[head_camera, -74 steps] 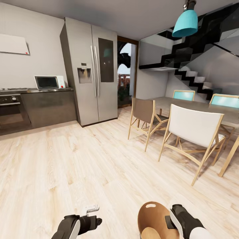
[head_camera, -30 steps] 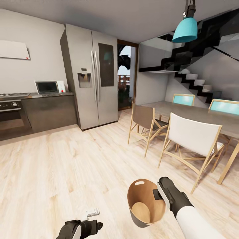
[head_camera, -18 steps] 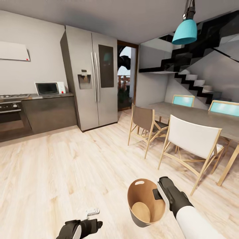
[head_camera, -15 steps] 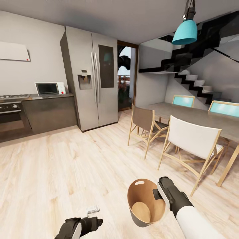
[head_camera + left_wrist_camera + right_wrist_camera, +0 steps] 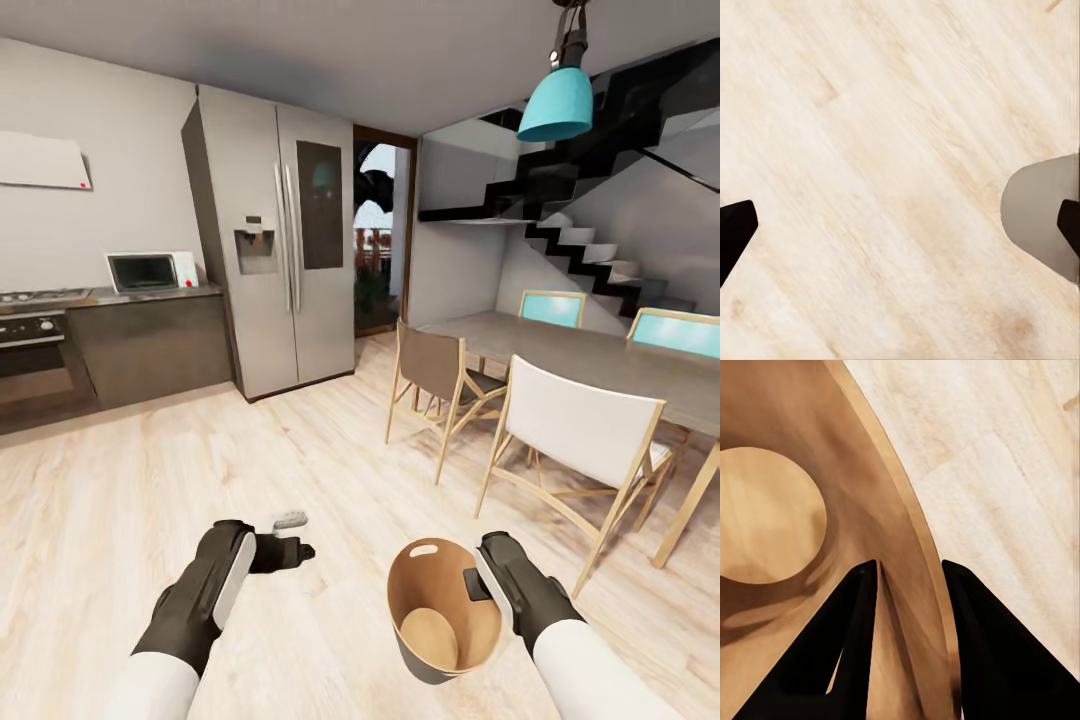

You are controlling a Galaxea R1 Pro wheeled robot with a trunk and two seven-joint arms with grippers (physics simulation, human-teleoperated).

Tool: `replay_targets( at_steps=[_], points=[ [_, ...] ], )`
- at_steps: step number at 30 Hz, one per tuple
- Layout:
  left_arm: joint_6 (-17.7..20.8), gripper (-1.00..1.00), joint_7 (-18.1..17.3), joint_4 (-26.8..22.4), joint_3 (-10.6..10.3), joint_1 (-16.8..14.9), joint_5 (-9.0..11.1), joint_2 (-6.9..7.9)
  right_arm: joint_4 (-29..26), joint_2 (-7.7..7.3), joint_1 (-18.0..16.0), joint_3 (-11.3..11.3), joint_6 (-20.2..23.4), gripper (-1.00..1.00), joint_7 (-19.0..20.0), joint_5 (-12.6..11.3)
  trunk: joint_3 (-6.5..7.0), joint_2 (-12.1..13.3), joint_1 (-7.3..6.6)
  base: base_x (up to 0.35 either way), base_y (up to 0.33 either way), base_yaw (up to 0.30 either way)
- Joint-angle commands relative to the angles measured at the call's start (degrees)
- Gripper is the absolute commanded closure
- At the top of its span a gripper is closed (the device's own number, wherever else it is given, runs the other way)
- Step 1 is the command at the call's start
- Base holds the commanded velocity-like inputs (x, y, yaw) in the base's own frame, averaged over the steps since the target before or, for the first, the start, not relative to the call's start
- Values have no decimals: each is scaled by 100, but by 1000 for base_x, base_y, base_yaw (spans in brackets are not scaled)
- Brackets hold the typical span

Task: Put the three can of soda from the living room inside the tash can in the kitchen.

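The right gripper (image 5: pixel 907 585) pinches the bin's (image 5: pixel 440 620) wall, one finger inside and one outside. The bin is round, brown and shiny inside, with an oval slot near its far rim. It hangs above the pale floor (image 5: pixel 150 480) with its mouth facing up, tipped a little. The left gripper (image 5: pixel 290 535) is beside it, fingers wide apart with nothing between them. The fridge (image 5: pixel 270 230) stands far ahead
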Motion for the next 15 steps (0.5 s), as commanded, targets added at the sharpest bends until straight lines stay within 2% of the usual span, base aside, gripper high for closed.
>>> replay_targets(
  at_steps=[1,5,10,15],
  points=[
    [86,-100,0,4,-1,-79,-8,2,-2,2,-2,-4,-11,100,28,-91,18,41,-23,0,0,0],
    [368,-100,43,22,0,-330,-12,11,-2,-2,-3,-4,-11,100,28,-91,90,202,-111,0,0,0],
    [420,-100,306,83,27,-384,1,16,-2,-4,-3,-7,-11,100,28,-91,180,402,-220,0,0,0],
    [428,-100,399,101,46,-395,17,15,-7,-8,-3,-12,-11,100,35,-96,270,603,-330,0,0,0]
  ],
)
